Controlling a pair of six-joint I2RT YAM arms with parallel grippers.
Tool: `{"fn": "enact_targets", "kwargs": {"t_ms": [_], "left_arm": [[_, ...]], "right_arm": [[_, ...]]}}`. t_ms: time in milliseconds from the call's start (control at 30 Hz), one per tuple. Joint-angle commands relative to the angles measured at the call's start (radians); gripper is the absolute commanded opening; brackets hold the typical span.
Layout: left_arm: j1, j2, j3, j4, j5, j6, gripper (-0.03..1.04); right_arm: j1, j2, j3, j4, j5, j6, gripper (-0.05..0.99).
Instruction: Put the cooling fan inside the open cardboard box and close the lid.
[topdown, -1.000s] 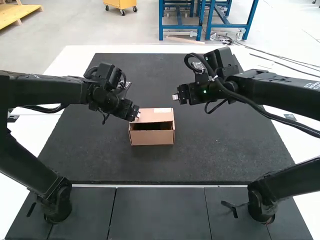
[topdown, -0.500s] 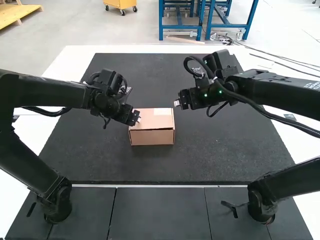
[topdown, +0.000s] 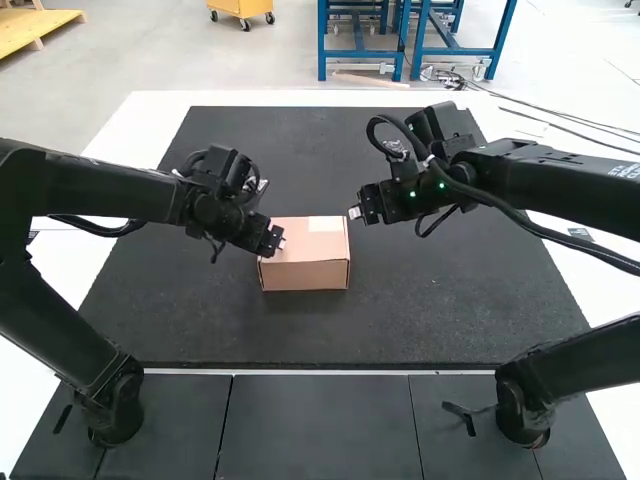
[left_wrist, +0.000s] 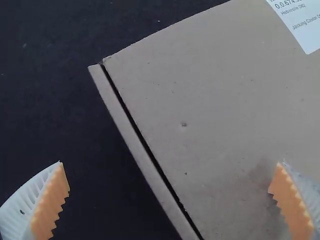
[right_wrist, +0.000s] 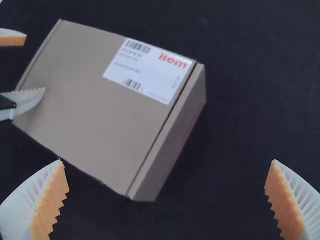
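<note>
The brown cardboard box (topdown: 304, 255) rests in the middle of the black mat with its lid down flat. A white label (right_wrist: 147, 70) sits on the lid (left_wrist: 210, 110). My left gripper (topdown: 272, 238) hovers open at the box's left end, one orange pad (left_wrist: 292, 202) over the lid and the other (left_wrist: 49, 200) out over the mat. My right gripper (topdown: 355, 213) hangs open just above the box's far right corner, its pads (right_wrist: 47, 197) wide apart with nothing between them. The left gripper's fingertips (right_wrist: 22, 97) appear at the box's far end in the right wrist view.
The black mat (topdown: 450, 300) spreads around the box, with white table (topdown: 60, 270) showing at both sides. Both arm bases stand at the front corners, near separate black floor mats (topdown: 320, 425).
The box lid, partly raised one second ago, now lies shut. My left gripper has shifted slightly right onto the box's left end. My right gripper has lowered a little toward the box.
</note>
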Motion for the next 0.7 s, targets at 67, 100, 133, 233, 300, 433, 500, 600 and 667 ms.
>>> {"fn": "enact_targets", "kwargs": {"t_ms": [67,100,133,233,300,433,500,600,667], "left_arm": [[-0.023,0.020,-0.024,-0.012,0.007,-0.022,0.96],[-0.019,0.018,-0.021,-0.020,-0.004,-0.025,0.96],[-0.017,0.012,-0.015,-0.029,-0.011,-0.025,0.96],[-0.017,-0.035,0.031,-0.098,-0.045,-0.022,0.96],[-0.017,-0.080,0.068,-0.141,-0.057,-0.017,0.96],[-0.010,-0.147,0.126,-0.195,-0.082,-0.009,0.96],[0.010,-0.169,0.154,-0.216,-0.084,-0.009,0.96],[0.049,-0.200,0.178,-0.238,-0.084,-0.008,0.96],[0.063,-0.229,0.188,-0.236,-0.084,0.011,0.96]], "right_arm": [[-0.001,-0.002,0.018,0.009,-0.018,-0.006,0.90],[-0.001,-0.002,0.020,0.009,-0.018,-0.004,0.90],[-0.001,-0.004,0.021,0.009,-0.018,-0.004,0.90],[0.004,-0.005,0.034,0.004,-0.018,-0.004,0.90],[0.002,-0.009,0.046,-0.002,-0.018,0.002,0.90],[0.002,-0.039,0.058,-0.017,-0.018,0.014,0.90],[0.001,-0.055,0.055,-0.017,-0.017,0.024,0.90],[-0.001,-0.064,0.057,-0.031,-0.017,0.042,0.90],[-0.005,-0.068,0.058,-0.040,-0.014,0.050,0.90]]}}
